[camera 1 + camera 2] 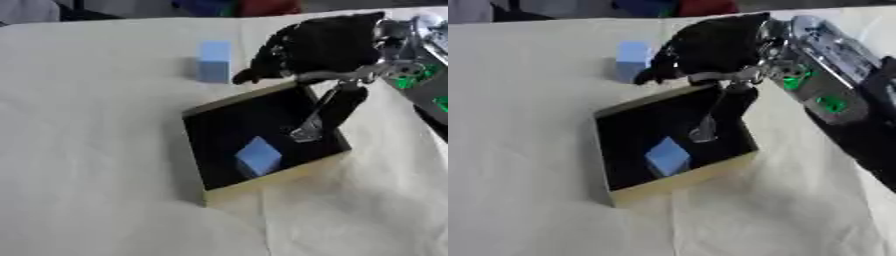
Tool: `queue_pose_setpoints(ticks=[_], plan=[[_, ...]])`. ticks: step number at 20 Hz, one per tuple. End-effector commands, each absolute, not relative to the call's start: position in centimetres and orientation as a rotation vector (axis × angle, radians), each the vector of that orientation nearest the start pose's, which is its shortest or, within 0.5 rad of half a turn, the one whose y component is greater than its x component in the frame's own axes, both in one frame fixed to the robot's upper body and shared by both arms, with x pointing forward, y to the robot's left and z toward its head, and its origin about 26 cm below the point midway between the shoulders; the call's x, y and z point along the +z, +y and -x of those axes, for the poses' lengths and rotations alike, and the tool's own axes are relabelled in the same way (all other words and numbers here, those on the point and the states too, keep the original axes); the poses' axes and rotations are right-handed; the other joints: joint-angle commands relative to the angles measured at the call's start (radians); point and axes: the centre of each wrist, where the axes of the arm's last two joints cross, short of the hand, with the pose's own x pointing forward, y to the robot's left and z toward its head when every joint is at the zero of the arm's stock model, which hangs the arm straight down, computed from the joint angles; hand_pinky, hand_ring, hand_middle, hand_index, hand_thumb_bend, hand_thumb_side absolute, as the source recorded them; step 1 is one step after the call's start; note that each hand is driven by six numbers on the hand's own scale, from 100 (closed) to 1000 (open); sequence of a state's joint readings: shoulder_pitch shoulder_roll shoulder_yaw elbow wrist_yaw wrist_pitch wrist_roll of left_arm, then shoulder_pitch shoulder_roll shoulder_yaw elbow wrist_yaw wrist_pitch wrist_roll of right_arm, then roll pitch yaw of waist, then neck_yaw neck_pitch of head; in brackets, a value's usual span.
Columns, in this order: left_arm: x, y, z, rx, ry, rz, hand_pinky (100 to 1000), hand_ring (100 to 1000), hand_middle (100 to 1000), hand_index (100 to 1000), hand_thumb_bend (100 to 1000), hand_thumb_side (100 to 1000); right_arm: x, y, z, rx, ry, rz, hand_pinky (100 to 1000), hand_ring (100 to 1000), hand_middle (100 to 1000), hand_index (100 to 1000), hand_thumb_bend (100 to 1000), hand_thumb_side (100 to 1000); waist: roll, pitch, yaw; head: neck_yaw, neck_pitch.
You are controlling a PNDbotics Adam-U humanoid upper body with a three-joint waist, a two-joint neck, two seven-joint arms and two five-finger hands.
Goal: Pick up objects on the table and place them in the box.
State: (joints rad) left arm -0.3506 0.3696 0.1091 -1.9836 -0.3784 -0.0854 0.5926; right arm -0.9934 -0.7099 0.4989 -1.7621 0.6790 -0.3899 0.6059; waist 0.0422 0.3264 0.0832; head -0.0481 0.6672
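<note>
While the cream cloth-covered tabletop [96, 165] fills most of both views, a shallow rectangular box with a black inside and pale tan walls [220, 192] is seen lying near the middle, turned slightly askew. Inside the box, a small light-blue foam cube [258, 156] is seen resting on the black floor, close to the near wall and lying flat, turned askew. A second light-blue block, about as tall as it is wide [213, 61], is found standing on the tabletop beyond the box's far-left corner, apart from the box. The robot's right hand [710, 47], black with silver parts, is brought in from the right and is held above the far edge of the box, just beside the standing block; whether block and hand touch cannot be told. Its fingers are seen curved forward and downward toward the block with nothing gripped between them, while one slender digit [726, 107] is hung down over the box's inside. The silver forearm with green patches [824, 85] is seen stretching away to the right edge. The left hand is shown in neither view.
</note>
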Motion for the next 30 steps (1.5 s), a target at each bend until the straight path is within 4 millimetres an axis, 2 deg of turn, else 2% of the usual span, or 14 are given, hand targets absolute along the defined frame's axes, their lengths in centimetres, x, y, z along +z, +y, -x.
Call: queue_pose_setpoints(ticks=[1, 2, 3, 8, 11, 12, 18, 22, 26, 30], plan=[[23.3, 29.1, -30.1, -0.196, 3.297, 1.289, 765, 695, 727, 874, 141, 751, 35.4, -18.0, -33.2, -2.225, 1.938, -1.021, 808, 791, 716, 998, 238, 728, 0.002, -0.021, 0.000, 0.002, -0.003], [23.4, 29.1, -30.1, -0.194, 3.296, 1.287, 765, 696, 727, 874, 141, 750, 35.8, -18.4, -33.0, -2.163, 2.020, -1.042, 809, 782, 711, 993, 151, 817, 0.004, -0.021, -0.001, 0.004, -0.003], [23.4, 29.0, -30.1, -0.192, 3.295, 1.284, 766, 696, 728, 874, 142, 749, 36.2, -18.7, -32.7, -2.095, 2.104, -1.061, 811, 773, 703, 986, 100, 868, 0.004, -0.021, -0.002, 0.004, -0.003], [24.0, 29.0, -30.2, -0.162, 3.286, 1.270, 767, 699, 730, 876, 144, 745, 37.2, -20.2, -31.3, -1.657, 2.607, -1.004, 829, 749, 680, 949, 100, 929, 0.009, -0.017, -0.009, 0.012, -0.005], [24.7, 28.9, -30.3, -0.122, 3.274, 1.261, 768, 700, 731, 877, 145, 742, 37.5, -21.1, -30.2, -1.380, 2.818, -0.931, 833, 756, 694, 946, 100, 949, 0.013, -0.015, -0.013, 0.021, -0.006], [24.9, 28.9, -30.3, -0.110, 3.271, 1.258, 768, 700, 731, 878, 152, 726, 37.6, -21.3, -29.9, -1.309, 2.862, -0.913, 834, 760, 702, 944, 100, 1000, 0.014, -0.014, -0.014, 0.024, -0.006], [26.1, 28.8, -30.3, -0.035, 3.255, 1.266, 770, 702, 734, 881, 146, 739, 38.1, -22.5, -28.9, -0.963, 3.015, -0.774, 840, 767, 713, 945, 100, 1000, 0.018, -0.011, -0.021, 0.033, -0.006], [27.9, 28.7, -30.3, 0.080, 3.218, 1.338, 771, 704, 737, 888, 153, 737, 38.1, -23.3, -28.9, -0.710, 3.083, -0.652, 847, 781, 738, 960, 100, 1000, 0.020, -0.010, -0.023, 0.038, -0.006], [30.3, 28.3, -30.2, 0.310, 3.153, 1.476, 774, 707, 740, 901, 171, 737, 37.8, -23.8, -29.0, -0.543, 3.129, -0.565, 852, 786, 745, 962, 100, 1000, 0.022, -0.007, -0.029, 0.041, -0.008], [32.9, 27.3, -29.9, 0.712, 3.089, 1.616, 782, 715, 747, 915, 192, 772, 37.4, -24.2, -29.1, -0.481, 3.154, -0.537, 853, 785, 744, 960, 100, 1000, 0.026, -0.004, -0.040, 0.048, -0.012]])
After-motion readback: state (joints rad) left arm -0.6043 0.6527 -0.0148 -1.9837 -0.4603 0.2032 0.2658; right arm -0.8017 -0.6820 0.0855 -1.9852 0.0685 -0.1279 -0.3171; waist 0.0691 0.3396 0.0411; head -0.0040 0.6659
